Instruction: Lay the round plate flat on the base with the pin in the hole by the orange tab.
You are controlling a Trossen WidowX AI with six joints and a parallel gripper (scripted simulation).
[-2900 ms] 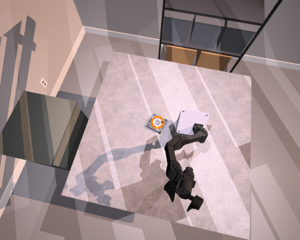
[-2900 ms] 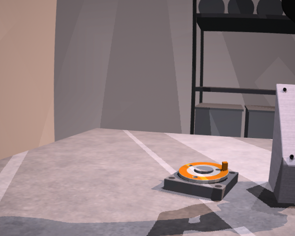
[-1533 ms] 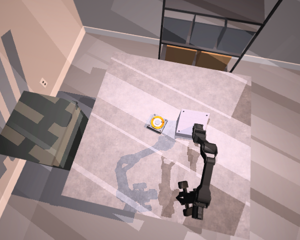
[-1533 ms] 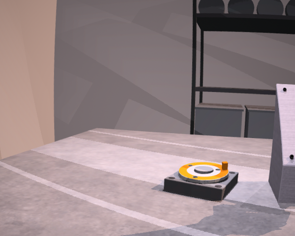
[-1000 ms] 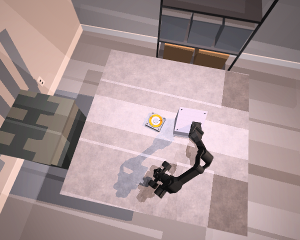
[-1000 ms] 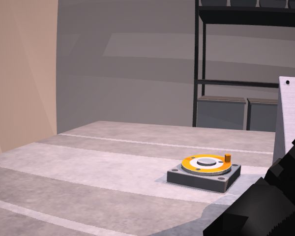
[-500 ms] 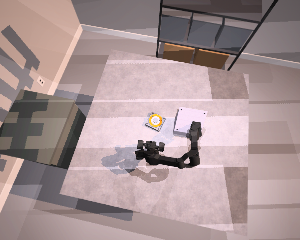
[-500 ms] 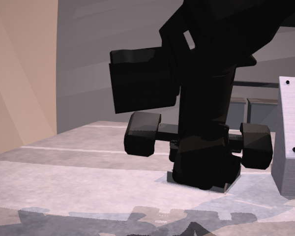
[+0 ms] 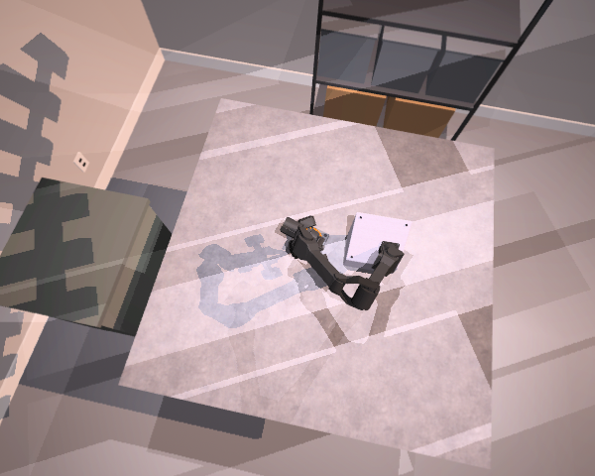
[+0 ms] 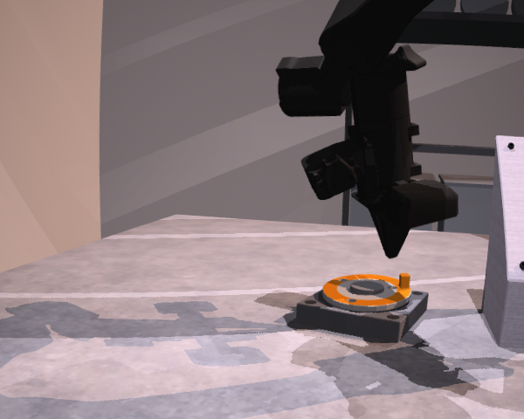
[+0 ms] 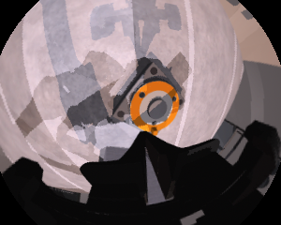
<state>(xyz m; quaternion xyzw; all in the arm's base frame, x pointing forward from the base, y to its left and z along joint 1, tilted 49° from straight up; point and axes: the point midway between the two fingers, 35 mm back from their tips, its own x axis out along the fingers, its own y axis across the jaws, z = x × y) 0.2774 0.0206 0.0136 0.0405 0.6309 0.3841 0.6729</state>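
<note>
The round plate (image 10: 334, 288) (image 11: 138, 107), with an orange ring and pale centre, sits around the grey post (image 10: 366, 287) (image 11: 158, 109) on the dark square base (image 10: 348, 319) (image 11: 144, 76). In the exterior view the plate stands slightly proud of the base. The orange tab (image 10: 404, 281) (image 11: 154, 131) is on its right there and at its lower edge in the wrist view, with a small hole beside it. The pin is not visible. My gripper (image 10: 390, 256) (image 11: 142, 134) is shut and empty, pointing down above the tab side, apart from the plate. In the top view the arm hides much of the plate.
A pale block with a sloped face (image 9: 377, 238) (image 10: 521, 202) stands to the right of the base, beside the arm's foot. A dark green box (image 9: 77, 251) is left of the table (image 9: 288, 164), and a shelf rack (image 9: 418, 97) is behind it.
</note>
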